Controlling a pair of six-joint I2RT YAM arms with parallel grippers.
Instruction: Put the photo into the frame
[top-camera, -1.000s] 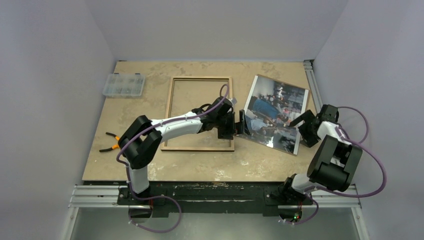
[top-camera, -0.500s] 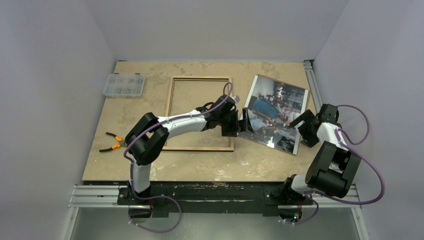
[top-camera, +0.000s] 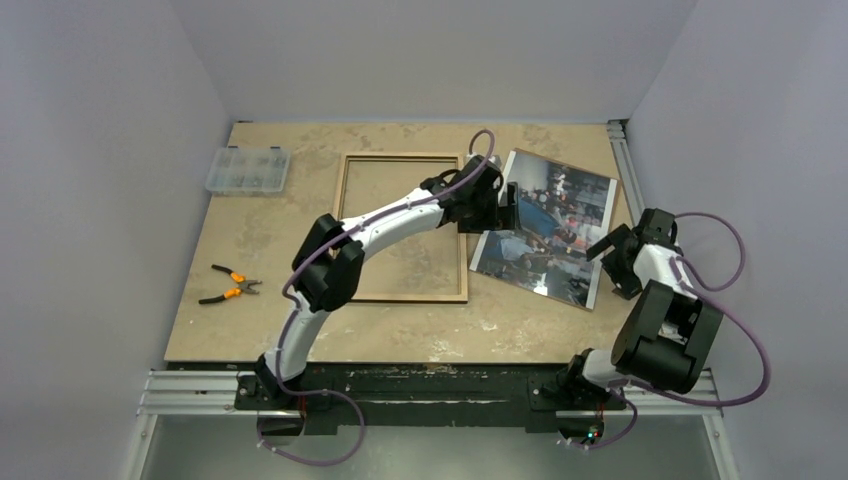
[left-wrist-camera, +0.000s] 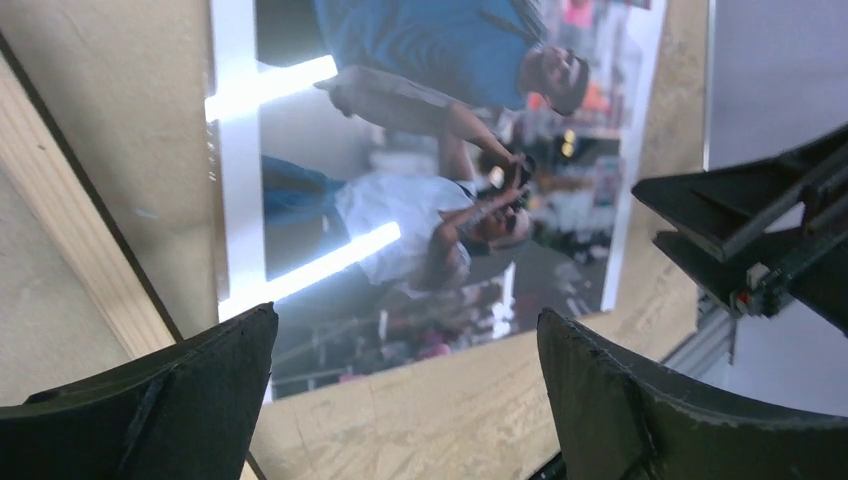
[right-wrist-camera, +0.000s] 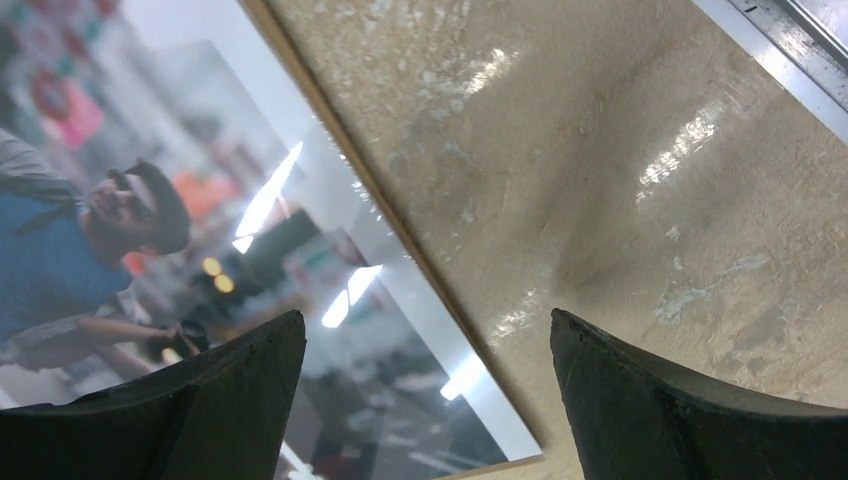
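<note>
The photo (top-camera: 545, 225), a glossy street print with a man in a blue shirt, lies flat on the table right of the frame (top-camera: 343, 225). The frame lies tan side up. My left gripper (top-camera: 508, 205) is open and empty over the photo's upper left edge. In the left wrist view the photo (left-wrist-camera: 420, 170) fills the space between my fingers, my gripper (left-wrist-camera: 407, 315) is open, and the frame's tan rail (left-wrist-camera: 70, 260) runs at the left. My right gripper (top-camera: 608, 248) is open and empty at the photo's right edge. The right wrist view shows that gripper (right-wrist-camera: 427, 315) straddling the photo's edge (right-wrist-camera: 200, 230).
A clear plastic parts box (top-camera: 247, 170) sits at the far left. Orange-handled pliers (top-camera: 228, 284) lie near the left edge. A metal rail (top-camera: 622, 170) runs along the table's right side. The right gripper's black fingers (left-wrist-camera: 760, 230) show in the left wrist view.
My left gripper has moved from the photo's lower left edge away along that edge to its upper left part, still open. The right gripper has barely moved.
</note>
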